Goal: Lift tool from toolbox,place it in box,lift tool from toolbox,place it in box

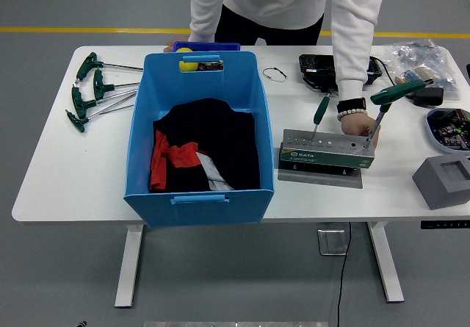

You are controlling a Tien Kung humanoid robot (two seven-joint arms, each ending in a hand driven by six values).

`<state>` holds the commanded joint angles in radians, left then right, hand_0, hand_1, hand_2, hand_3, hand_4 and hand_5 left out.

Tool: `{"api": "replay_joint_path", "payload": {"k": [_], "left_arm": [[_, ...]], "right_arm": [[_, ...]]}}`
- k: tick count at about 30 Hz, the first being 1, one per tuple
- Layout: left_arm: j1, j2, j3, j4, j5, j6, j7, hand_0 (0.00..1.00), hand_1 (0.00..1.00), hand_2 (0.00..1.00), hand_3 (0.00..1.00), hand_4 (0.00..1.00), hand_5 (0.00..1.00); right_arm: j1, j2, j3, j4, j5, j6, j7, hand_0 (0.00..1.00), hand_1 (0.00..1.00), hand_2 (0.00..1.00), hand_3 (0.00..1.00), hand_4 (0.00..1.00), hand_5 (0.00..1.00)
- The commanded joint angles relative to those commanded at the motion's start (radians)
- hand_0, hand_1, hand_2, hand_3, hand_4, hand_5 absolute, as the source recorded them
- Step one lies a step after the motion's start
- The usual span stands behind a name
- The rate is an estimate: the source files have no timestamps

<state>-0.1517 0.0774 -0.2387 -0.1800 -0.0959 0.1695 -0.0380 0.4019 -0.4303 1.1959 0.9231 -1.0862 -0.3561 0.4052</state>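
A: Robot hands? Neither's in shot, so can't tell how open they are or if they've got hold of anything.

B: Right. Tool holder (326,151), grey w/ green front, sits on a grey mat on the white worktop (66,173), right of centre. Two tools standing in it.

A: Yep. Small green-handled screwdriver (319,116) upright in a slot toward the holder's left. T-handle driver (388,101) at the right end, tilted, green handle up and out to the right.

B: Person at the far side, white sleeves. One hand (359,126) w/ a beaded wristband is down at the holder's right end, touching or just beside the T-handle's shaft. Can't tell if it's gripping.

A: Other arm reaches to the far edge behind the blue box (200,134). Hand mostly hidden.

B: Box is big, left of the holder, just beside it. Black, red and grey cloth in the bottom, yellow thing at the far rim. No tool visible inside.

A: Far left: four more T-handle drivers (94,92) lying loose in a cluster on the worktop.

B: Far right: grey foam block (443,181) at the edge, a tray of bits behind it, plastic bag up in the corner. Black case behind the person's arm.
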Motion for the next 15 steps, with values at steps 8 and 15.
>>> {"api": "replay_joint_path", "payload": {"k": [8,15], "left_arm": [[0.0,0.0,-0.027,0.0,0.026,0.003,0.003,0.912,0.947,0.942,0.656,0.769,0.541],[0.003,0.001,-0.028,0.0,0.03,0.004,0.003,0.912,0.945,0.942,0.654,0.768,0.544]], "right_arm": [[0.018,-0.122,-0.056,0.166,-0.338,0.031,-0.054,0.998,0.955,0.996,0.998,0.998,0.407],[0.056,-0.192,-0.174,0.318,-0.63,0.143,-0.095,0.998,0.966,0.966,0.998,0.998,0.271]]}}
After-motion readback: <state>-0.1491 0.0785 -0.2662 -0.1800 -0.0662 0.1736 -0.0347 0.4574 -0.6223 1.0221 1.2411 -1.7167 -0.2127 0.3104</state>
